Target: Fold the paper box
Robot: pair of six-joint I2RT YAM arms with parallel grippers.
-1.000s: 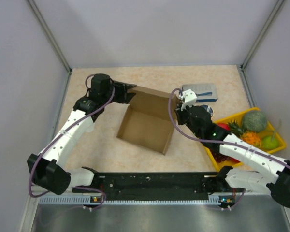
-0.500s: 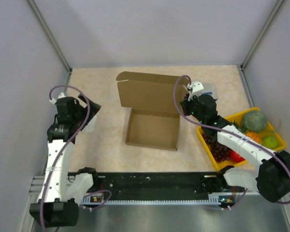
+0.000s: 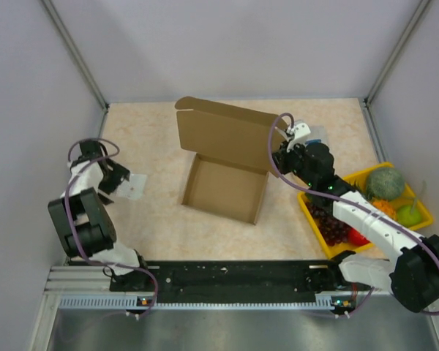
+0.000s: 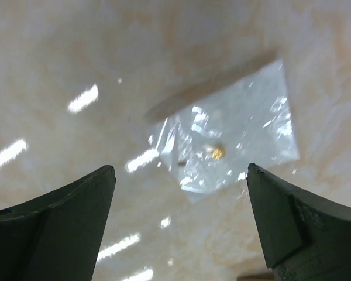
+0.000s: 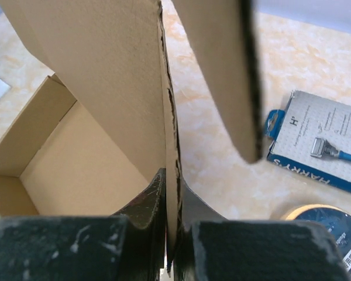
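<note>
The paper box (image 3: 223,191) sits about mid-bench (image 3: 157,219). Its shallow tray is open to the top and turned slightly askew. Its large lid panel stands nearly upright from the tray's far edge, leaning a little toward the right arm.

The right wrist view shows the right end effector (image 5: 171,199) pinched tight on the right edge of that lid, with cardboard sandwiched between the two dark fingers (image 5: 143,208). A narrow side flap hangs free just beside the grip. The right arm runs from its base at the near right corner diagonally up and left, with the wrist level with the lid's lower right corner.

The left arm is folded back on itself near the left wall, its elbow high and its wrist tipped downward. The left end effector (image 4: 180,175) is spread wide and grips nothing. It hangs above a small clear packet (image 4: 228,140) that lies flat on the bench well left of the box.

Bare bench lies between the packet and the tray's left wall, and also along the near side of the tray. To the right, a yellow fruit tray (image 3: 418,213) lies close beside the right forearm. A blue-and-white package (image 5: 322,143) and a round tin (image 5: 330,225) lie behind the lid's right edge.
</note>
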